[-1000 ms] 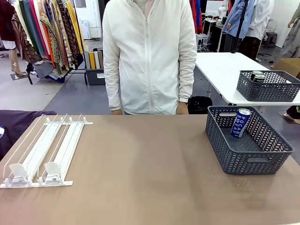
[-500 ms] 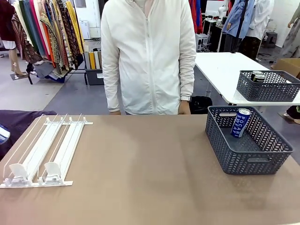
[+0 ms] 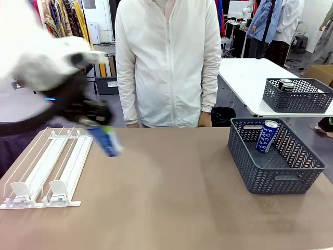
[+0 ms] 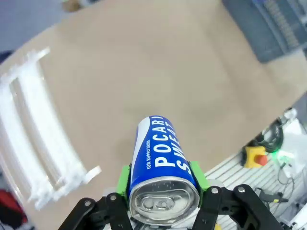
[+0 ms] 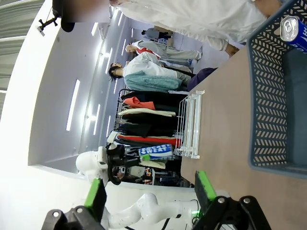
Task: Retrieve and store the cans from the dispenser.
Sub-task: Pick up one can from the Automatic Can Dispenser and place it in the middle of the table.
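- My left end effector (image 4: 160,191) clamps a blue can (image 4: 160,165), over the counter's (image 3: 166,198) left side by the dispenser (image 3: 49,166).
- My right end effector (image 5: 149,189) is open, empty.
- Next, I judge: set the can down on the middle of the counter.

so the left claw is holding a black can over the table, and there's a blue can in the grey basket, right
Not quite: the can held in the left claw is blue with white lettering, not black, as the left wrist view shows. The rest holds: another blue can stands in the grey basket.
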`<state>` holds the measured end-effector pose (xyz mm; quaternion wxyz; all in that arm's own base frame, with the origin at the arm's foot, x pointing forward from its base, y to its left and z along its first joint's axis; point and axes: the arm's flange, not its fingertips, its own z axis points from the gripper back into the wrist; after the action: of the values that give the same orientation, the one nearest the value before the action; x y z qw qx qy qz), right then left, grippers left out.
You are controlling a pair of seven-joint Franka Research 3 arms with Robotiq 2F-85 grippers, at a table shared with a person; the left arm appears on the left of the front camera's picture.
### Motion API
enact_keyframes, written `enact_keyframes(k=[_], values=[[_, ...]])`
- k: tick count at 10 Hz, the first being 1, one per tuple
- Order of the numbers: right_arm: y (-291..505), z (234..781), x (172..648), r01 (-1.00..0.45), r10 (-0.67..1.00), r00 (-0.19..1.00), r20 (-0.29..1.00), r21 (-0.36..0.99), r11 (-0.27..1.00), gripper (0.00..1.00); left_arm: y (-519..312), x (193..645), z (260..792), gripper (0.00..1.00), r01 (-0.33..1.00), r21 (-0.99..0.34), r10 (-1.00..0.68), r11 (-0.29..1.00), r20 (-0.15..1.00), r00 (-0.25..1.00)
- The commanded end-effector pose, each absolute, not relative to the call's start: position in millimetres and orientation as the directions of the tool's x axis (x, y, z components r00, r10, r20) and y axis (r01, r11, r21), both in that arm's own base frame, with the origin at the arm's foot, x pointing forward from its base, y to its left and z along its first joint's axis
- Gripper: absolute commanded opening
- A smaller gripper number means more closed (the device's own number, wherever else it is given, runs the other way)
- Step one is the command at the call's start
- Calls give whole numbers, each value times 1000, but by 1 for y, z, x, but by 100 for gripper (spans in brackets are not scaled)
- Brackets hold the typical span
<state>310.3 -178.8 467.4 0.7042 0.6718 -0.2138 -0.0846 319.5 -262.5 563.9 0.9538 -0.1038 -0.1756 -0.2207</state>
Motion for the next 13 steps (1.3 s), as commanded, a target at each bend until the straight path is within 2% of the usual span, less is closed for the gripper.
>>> enact_keyframes(k=[1, 3, 7, 10, 13], values=[[-180, 468, 310, -188, -396, 894, 212, 977, 98, 100, -348, 395, 552, 0, 540, -25, -503, 841, 330, 799], [-180, 468, 310, -188, -396, 894, 212, 977, 98, 100, -424, 408, 501, 0, 650, 37, -638, 759, 239, 732], [-180, 468, 310, -188, -396, 894, 212, 977, 98, 100, -452, 398, 434, 0, 695, 59, -696, 716, 130, 706], [-180, 468, 310, -188, -396, 894, 212, 977, 98, 100, -453, 393, 406, 0, 716, 59, -717, 696, 117, 687], [-180, 468, 310, -188, -396, 894, 212, 977, 98, 100, -450, 396, 403, 0, 711, 35, -709, 702, 128, 694]])
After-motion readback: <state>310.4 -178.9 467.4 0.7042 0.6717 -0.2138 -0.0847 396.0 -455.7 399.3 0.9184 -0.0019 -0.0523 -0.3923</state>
